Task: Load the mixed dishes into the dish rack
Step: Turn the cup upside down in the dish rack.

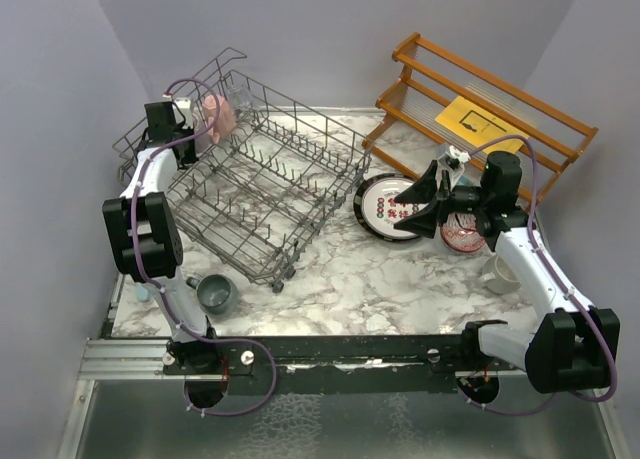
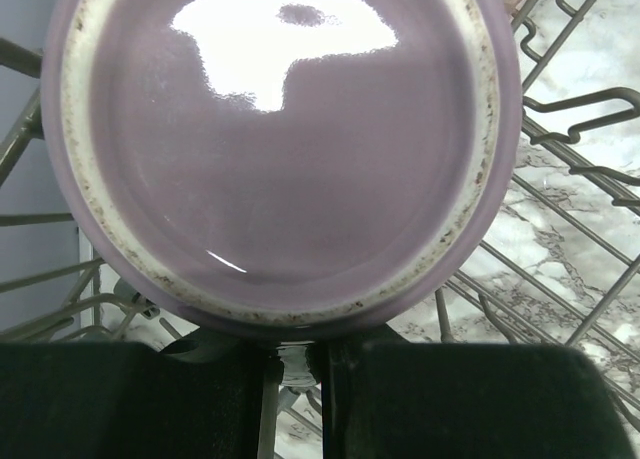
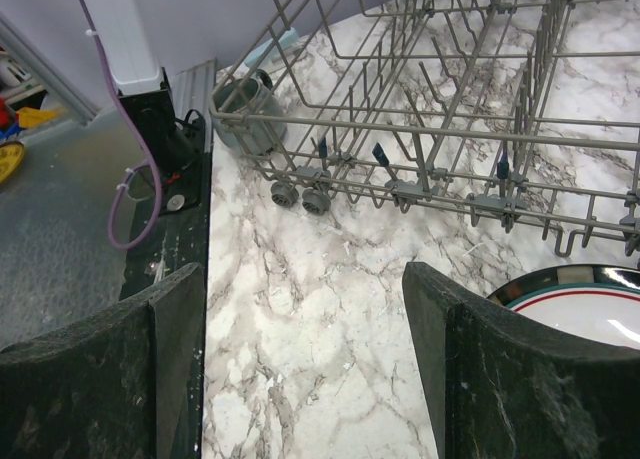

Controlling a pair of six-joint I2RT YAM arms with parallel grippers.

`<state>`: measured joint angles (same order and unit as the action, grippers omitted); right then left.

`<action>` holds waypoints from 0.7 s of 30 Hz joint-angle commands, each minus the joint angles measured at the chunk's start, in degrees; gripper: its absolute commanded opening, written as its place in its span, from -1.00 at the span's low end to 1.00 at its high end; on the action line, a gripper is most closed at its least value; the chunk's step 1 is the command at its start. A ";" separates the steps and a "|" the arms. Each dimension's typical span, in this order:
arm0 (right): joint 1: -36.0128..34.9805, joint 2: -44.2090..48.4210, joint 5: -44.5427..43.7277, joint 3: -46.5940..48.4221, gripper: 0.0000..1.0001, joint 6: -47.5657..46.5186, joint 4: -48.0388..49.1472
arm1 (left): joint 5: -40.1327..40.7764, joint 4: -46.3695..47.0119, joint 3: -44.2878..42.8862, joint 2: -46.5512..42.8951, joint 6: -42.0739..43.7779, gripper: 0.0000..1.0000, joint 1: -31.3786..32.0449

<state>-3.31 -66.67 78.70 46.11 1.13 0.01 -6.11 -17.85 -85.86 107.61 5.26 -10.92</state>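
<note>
- Dish rack [image 1: 265, 179] sits on the marble table [image 1: 350, 279], under and beside the left gripper [image 2: 292, 369].
- Left jaws are almost closed and pinch a mauve mug [image 2: 280, 149]. Its round bottom fills the space just in front of them, over the rack.
- Right gripper [image 3: 305, 279] is wide open and holds nothing.
- Black-rimmed plate [image 3: 590, 299] lies just beside one of its fingers. The rack stands ahead of these jaws, with a grey-teal mug [image 3: 245, 114] near its wheels.

Top view: high, near side, looking down. Left wrist: tight on a glossy mauve mug [image 2: 280, 149]. Right wrist: low, facing the grey wire dish rack [image 3: 430, 125] (top's too).
</note>
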 commanded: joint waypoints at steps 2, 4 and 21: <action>0.24 0.27 -1.26 1.25 0.60 -1.21 -0.45 | 1.22 5.30 -3.65 1.35 1.40 -1.00 -0.56; 0.24 0.19 -1.31 1.35 0.60 -1.26 -0.53 | 1.27 5.61 -3.18 1.58 1.42 -1.00 -0.72; 0.24 -0.11 -1.20 1.60 0.60 -1.53 -0.98 | -0.26 4.26 -4.74 4.90 1.04 -1.00 -0.96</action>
<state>-3.31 -66.74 78.67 46.11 0.54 -0.01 -5.80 -17.65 -86.89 111.15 5.96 -11.31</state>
